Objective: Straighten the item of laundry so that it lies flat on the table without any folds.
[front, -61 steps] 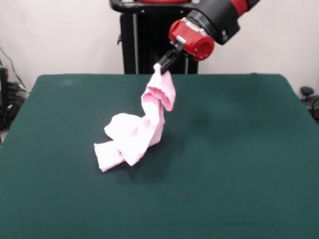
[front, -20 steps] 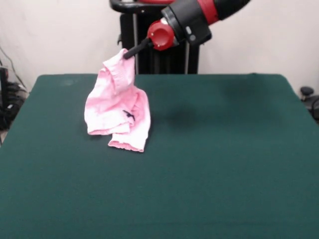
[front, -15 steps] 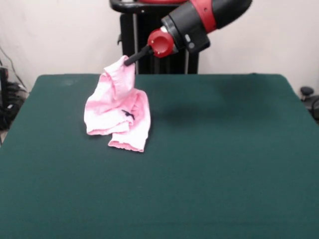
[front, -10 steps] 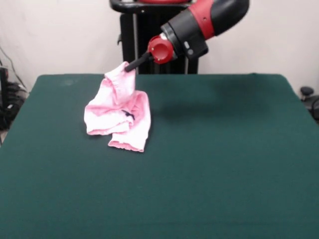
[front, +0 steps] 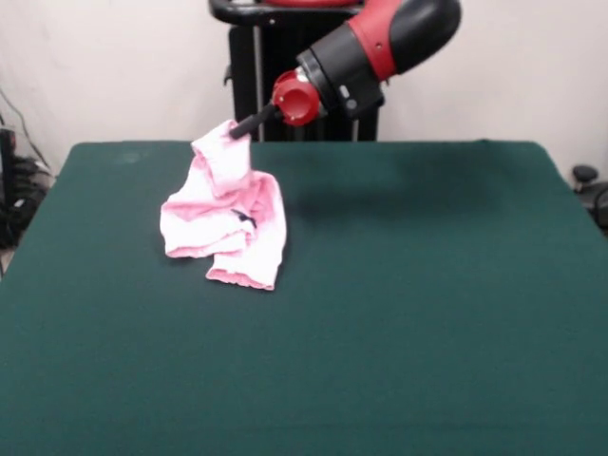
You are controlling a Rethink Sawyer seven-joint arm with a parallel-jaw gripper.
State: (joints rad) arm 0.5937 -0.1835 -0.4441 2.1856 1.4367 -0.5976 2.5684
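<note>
The pale pink baby pants (front: 228, 223) lie bunched and folded on the dark green table (front: 427, 304), left of centre toward the far side. A small dark bow shows near their middle. One end of the pants is pulled up off the cloth. My gripper (front: 235, 129) comes in from the upper right, tilted down to the left, and is shut on that raised end of the pants.
The robot's black pedestal (front: 256, 85) stands behind the table's far edge. Cables and dark gear (front: 14, 190) sit off the left edge, and a dark object (front: 589, 185) off the right edge.
The arm has carried the raised end of the pants left and slightly down. The pants have shifted from a tall twisted column near the centre to a lower heap on the left.
</note>
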